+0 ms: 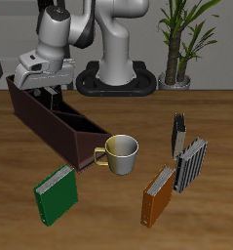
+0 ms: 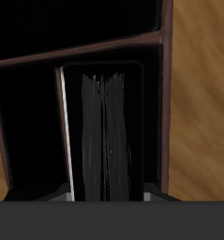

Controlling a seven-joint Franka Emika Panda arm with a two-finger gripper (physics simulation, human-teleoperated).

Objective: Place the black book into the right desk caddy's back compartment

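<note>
Reaching down into the right desk caddy (image 1: 55, 122), the gripper (image 1: 47, 91) is clamping the black book (image 2: 106, 131) upright, page edges up, aligning it to slip inside the back compartment (image 2: 29, 131).

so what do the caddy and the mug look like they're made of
The caddy looks like dark brown wood or board, matte: flat, thin walls and dividers with no shine; the render leaves it open. The mug looks like glazed ceramic: smooth white-grey outside with soft highlights, a pale inside and a yellow handle.
</note>
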